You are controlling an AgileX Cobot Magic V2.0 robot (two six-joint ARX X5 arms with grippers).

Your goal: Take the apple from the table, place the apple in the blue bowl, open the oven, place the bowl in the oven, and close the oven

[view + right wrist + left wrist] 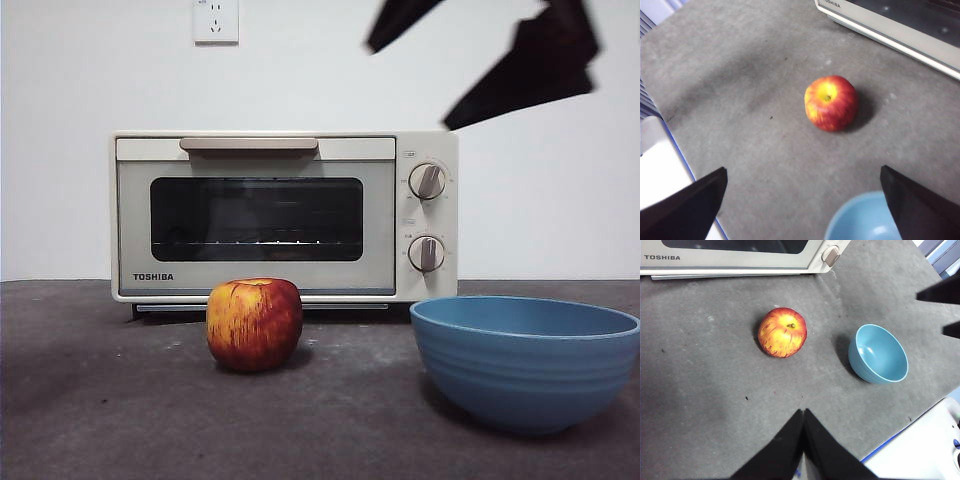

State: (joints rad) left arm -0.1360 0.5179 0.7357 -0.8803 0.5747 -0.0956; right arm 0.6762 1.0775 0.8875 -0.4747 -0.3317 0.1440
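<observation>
The apple [254, 323] sits upright, stem dimple up, round with no real long axis, mid-table just before the closed oven [285, 216]. The right gripper [802, 200] hangs above, jaws spread wide and empty, seemingly over the blue bowl [526, 360]. The left gripper [803, 426] is pinched closed, holding nothing. Grey scuffed table [100, 420], white wall [60, 120] behind.

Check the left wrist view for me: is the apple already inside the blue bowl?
No, the apple sits on the bare table, apart from the blue bowl, which is empty.
</observation>
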